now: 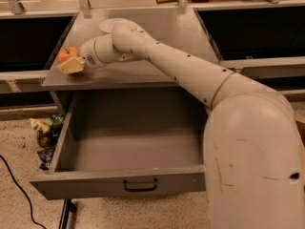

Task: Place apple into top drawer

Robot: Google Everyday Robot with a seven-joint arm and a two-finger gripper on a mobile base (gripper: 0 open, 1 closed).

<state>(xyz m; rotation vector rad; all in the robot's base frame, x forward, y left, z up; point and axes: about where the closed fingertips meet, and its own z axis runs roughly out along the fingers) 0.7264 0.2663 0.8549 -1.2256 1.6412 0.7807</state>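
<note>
The apple [67, 54], red-orange and round, sits on the grey counter [157, 66] near its left edge. My gripper [68, 61] is at the apple, its yellowish tip in front of and touching the fruit, with the white arm reaching in from the right. The top drawer [119, 181] is pulled fully out below the counter. Its grey inside is bare and its dark bar handle [140, 185] sits at the centre of the front panel.
A white bowl [110, 25] stands on the counter behind my wrist. Crumpled wrappers [45, 133] lie on the floor left of the drawer, with a black cable [19, 190] beside them. My arm's large white body [252, 166] fills the right foreground.
</note>
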